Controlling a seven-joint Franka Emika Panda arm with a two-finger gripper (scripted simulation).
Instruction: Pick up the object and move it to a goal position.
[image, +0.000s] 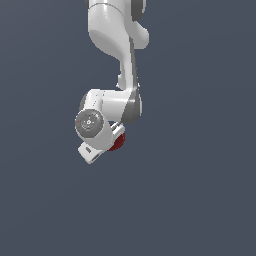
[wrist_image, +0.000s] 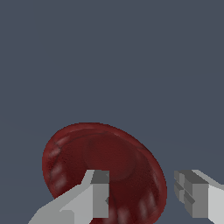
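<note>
Just left of centre in the exterior view, the white arm (image: 117, 45) descends from the top edge and bends to a wrist, behind which the dark red object (image: 119, 143) shows only as a sliver; the gripper (image: 116, 136) itself is mostly hidden there. In the wrist view, the glossy red dome (wrist_image: 105, 164) fills the lower left; one finger (wrist_image: 94, 194) overlaps it, the other stands apart beyond its rim, jaws spread, not closed; actual contact cannot be told.
</note>
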